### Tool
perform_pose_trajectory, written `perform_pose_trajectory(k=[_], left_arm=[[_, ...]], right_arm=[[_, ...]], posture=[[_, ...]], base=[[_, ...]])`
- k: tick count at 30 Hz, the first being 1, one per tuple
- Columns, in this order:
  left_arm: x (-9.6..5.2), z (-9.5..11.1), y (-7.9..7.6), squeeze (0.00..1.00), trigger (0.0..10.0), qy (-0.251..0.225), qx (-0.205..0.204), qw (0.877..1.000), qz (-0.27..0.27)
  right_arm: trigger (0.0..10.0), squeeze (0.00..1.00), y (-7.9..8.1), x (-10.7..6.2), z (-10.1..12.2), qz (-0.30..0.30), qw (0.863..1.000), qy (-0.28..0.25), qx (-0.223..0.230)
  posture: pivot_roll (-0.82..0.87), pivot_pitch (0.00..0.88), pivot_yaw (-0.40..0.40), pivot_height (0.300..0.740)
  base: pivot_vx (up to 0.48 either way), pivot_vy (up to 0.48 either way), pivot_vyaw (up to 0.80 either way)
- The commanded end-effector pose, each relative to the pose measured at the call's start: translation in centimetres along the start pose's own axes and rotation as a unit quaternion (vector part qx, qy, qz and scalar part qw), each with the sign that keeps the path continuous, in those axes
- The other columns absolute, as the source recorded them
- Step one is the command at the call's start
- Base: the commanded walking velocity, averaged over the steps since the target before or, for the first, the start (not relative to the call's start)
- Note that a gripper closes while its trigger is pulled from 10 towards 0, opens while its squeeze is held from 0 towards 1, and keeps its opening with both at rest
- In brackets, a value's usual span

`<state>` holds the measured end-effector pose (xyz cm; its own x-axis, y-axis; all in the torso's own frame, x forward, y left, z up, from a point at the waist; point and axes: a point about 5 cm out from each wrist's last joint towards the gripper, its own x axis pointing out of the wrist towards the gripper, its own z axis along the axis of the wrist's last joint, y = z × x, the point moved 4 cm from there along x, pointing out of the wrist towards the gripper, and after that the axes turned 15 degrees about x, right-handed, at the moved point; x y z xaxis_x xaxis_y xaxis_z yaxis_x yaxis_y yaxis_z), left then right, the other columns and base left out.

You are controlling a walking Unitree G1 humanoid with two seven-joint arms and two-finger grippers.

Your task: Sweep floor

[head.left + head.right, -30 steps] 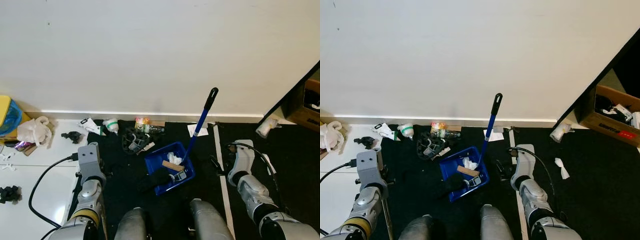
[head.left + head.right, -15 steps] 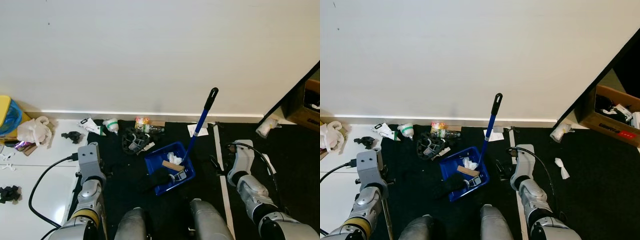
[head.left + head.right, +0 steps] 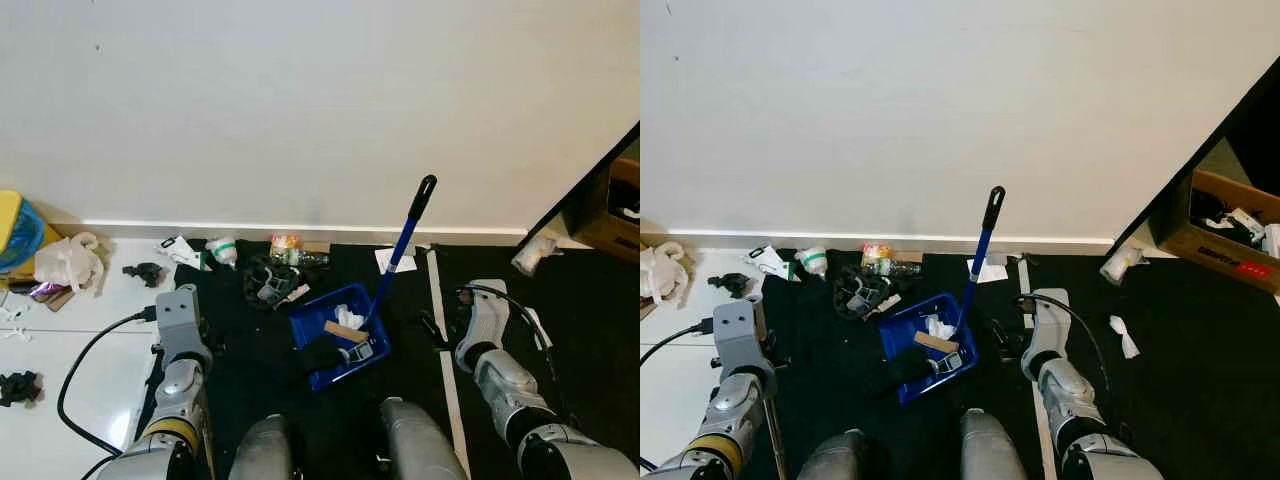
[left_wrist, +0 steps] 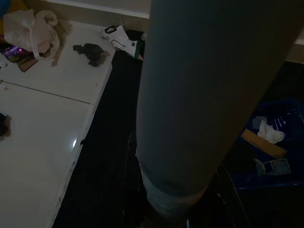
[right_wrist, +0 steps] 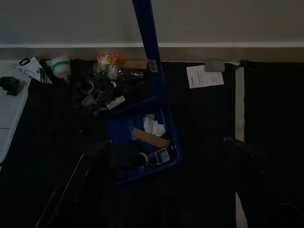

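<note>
Floor (image 3: 250,345) sweeping looks half done: dustpan (image 3: 340,335) already holds scraps, more litter (image 3: 270,275) lies beside it. Whether either hand grips anything, I cannot tell. Next, sweep that litter in.

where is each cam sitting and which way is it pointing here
Left eye view: on the head, looking forward and down at the blue dustpan on the black mat by the wall; both silver arms and both knees show.
Right eye view: its stereo twin, same scene.
Left wrist view: on the left wrist, toward the floor; a grey pole blocks the middle.
Right wrist view: on the right wrist, dim, toward the dustpan.
All four share the dustpan.
</note>
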<state>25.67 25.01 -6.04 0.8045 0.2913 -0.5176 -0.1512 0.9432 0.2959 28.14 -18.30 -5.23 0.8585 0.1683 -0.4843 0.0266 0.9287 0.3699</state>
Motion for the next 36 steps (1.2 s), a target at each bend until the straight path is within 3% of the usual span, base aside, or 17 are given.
perform_pose_trajectory(k=[1, 36], left_arm=[[-0.41, -1.15, -1.21, 0.00, 10.0, 0.023, -0.027, 0.999, -0.013], [-0.49, -1.25, -1.37, 0.00, 10.0, 0.023, -0.025, 0.999, -0.015]], right_arm=[[10.0, 0.00, -0.43, -0.06, 0.02, -0.009, 1.000, 0.004, 0.003], [10.0, 0.00, -0.57, -0.15, -0.13, -0.010, 1.000, 0.008, 0.004]], posture=[[0.01, 0.098, -0.046, 0.740], [0.01, 0.087, -0.048, 0.740]], base=[[0.000, 0.000, 0.00], [0.000, 0.000, 0.00]])
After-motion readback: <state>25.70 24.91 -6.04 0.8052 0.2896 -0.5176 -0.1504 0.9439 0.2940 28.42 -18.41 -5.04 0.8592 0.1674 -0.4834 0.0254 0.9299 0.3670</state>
